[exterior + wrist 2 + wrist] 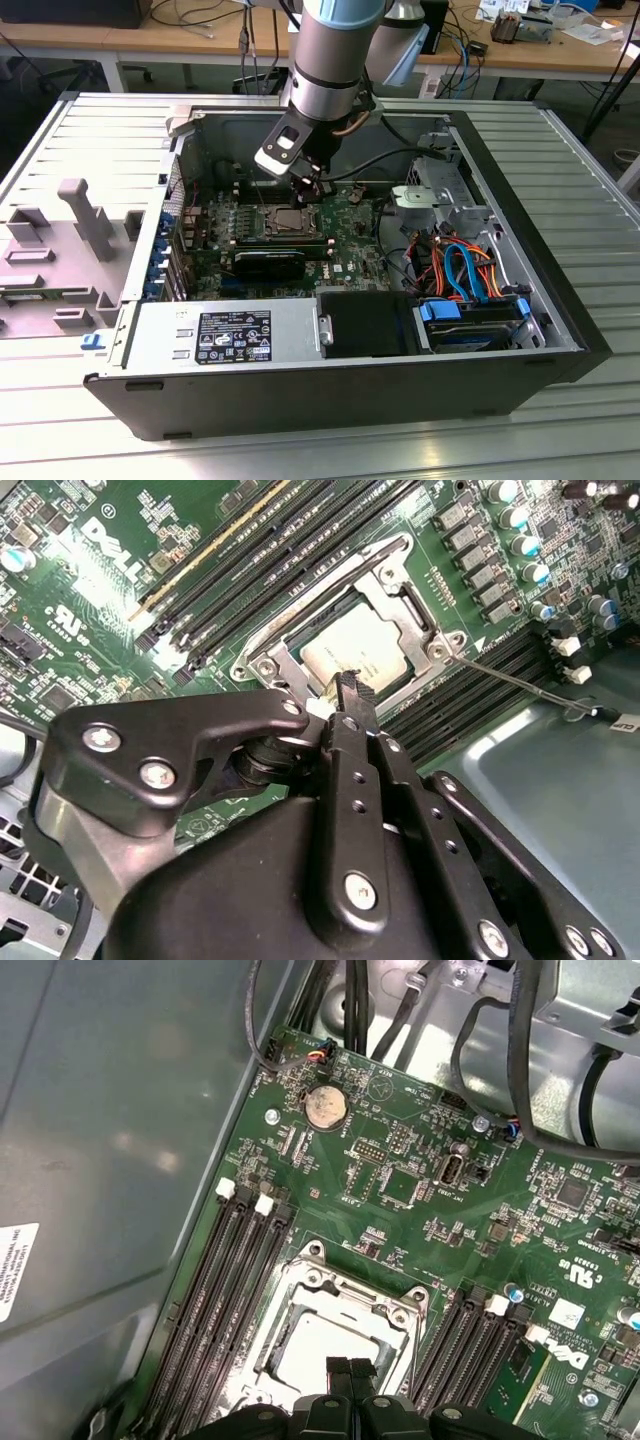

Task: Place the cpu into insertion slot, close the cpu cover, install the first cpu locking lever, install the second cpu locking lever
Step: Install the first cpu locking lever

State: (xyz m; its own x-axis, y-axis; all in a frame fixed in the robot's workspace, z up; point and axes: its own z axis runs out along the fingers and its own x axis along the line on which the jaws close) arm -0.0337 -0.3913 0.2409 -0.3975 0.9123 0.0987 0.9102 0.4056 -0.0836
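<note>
Slot (296,221): small and dark in the exterior view, its contents unreadable there. Its near edge is cut off behind the gripper in both wrist views.
Cpu (352,640): the grey top sits flat inside the slot. The corner nearest the gripper is hidden by the fingertip in the second wrist view, and that edge is also covered in the first wrist view.
Cover (310,618): the silvery frame lies down over the slot, around the cpu. The side nearest the gripper is hidden behind the black gripper body.
Lever (505,677): a thin wire rod runs out from one corner of the slot, across the long black card slots beside it. Its far end is hard to make out, so I cannot tell whether it is latched or free.
Gripper (350,1368): at the near edge of the slot. In the exterior view it hangs directly over the slot.
Fingers (338,1372): pressed tip to tip with no gap, closed on themselves. The tips overlap the cover's edge, but I cannot tell whether they touch it.
Motherboard (400,1190): green, surrounds the slot. Part of it is blocked by the gripper body in the second wrist view.
Case (560,300): lies open, with the slot inside it.
</note>
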